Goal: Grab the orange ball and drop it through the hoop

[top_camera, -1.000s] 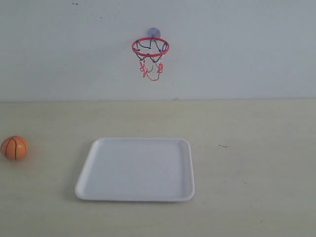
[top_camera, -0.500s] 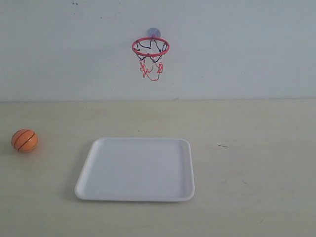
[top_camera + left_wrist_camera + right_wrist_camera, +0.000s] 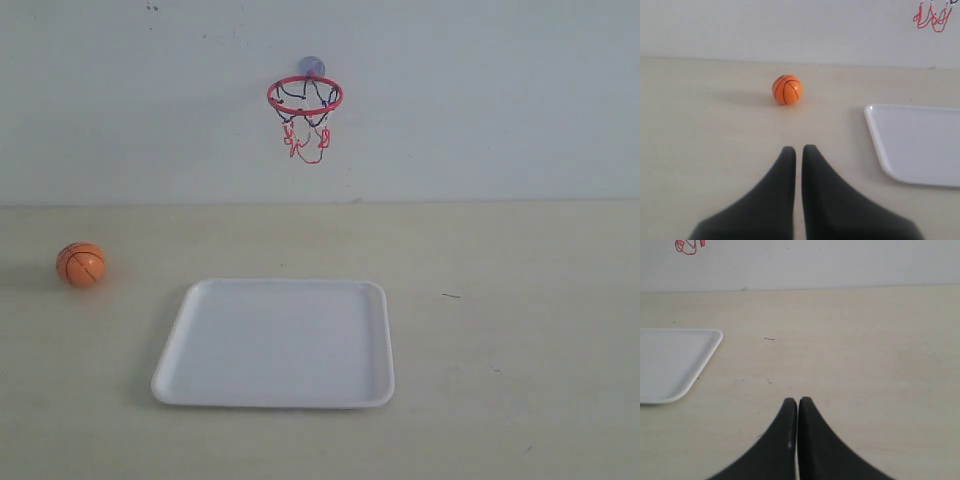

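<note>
The orange ball lies on the table at the far left, left of the white tray; the left wrist view shows the orange ball well ahead of my left gripper, which is shut and holds nothing. High on the back wall hangs the hoop, red rim with a black and red net under a bluish suction cup; only the net's lower strings show in the left wrist view. My right gripper is shut and empty over bare table. Neither arm shows in the exterior view.
A white square tray lies flat at the table's middle, below the hoop; its corner sits right of the left gripper and another corner left of the right one. The pale wall stands behind the table.
The ball has rolled to the right and farther back along the table's left side. The tray and the hoop have not moved.
</note>
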